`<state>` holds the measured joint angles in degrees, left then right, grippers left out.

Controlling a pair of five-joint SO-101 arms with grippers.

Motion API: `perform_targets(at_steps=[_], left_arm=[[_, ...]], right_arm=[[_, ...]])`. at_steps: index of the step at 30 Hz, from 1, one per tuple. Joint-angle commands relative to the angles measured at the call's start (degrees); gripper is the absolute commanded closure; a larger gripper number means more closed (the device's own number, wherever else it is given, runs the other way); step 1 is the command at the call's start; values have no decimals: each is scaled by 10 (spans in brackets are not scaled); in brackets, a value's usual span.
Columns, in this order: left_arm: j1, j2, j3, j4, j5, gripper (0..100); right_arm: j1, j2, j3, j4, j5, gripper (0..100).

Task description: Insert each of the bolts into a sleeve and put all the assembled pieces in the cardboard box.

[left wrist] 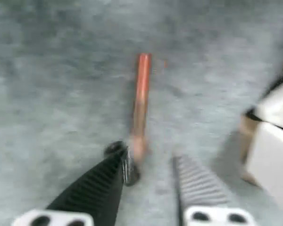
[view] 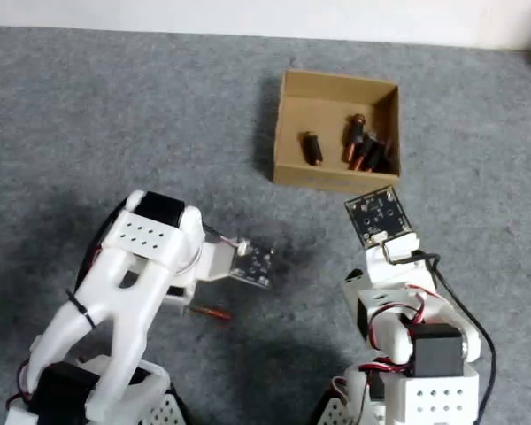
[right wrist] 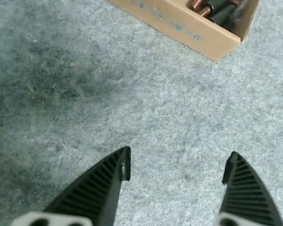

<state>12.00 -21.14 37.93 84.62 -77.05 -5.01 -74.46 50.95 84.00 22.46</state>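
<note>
Cardboard box [view: 334, 175] sits far across the grey carpet [view: 115, 115] with sleeved pieces [view: 358, 142] inside; a copper bolt [view: 209, 312] lies loose by the left arm [view: 133, 266]. At the left wrist, the left gripper [left wrist: 151, 165] has its fingers apart at that bolt's near end. At the right wrist, the right gripper [right wrist: 176, 167] is spread wide over carpet near the box.

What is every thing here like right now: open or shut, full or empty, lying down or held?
Box: open on top, with pieces lying inside.
Bolt: lying flat on the carpet, outside the box, not held.
Left gripper: open, at the bolt's near end.
Right gripper: open, empty, above bare carpet.
</note>
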Motion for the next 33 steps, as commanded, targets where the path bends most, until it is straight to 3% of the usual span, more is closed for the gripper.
perform_targets(at_steps=[1,4,6,13,15,18,21,33], left_arm=[[7,-7,-7,-57,47,784],[38,-7,-7,-91,189,784],[58,-6,-7,-113,324,797],[73,-7,14,-140,968,819],[86,-3,14,-140,1116,843],[89,-7,41,-142,1271,902],[89,-7,90,-143,1364,977],[44,-7,133,-140,1359,982]], right_arm=[[5,-4,-2,-9,-4,701],[5,-4,-2,-9,-4,701],[5,-4,-2,-9,-4,701],[5,-4,-2,-9,-4,701],[5,-5,-2,-9,-4,701],[5,-5,-2,-9,-4,701],[5,-5,-2,-9,-4,701],[5,-4,-2,-9,-4,701]])
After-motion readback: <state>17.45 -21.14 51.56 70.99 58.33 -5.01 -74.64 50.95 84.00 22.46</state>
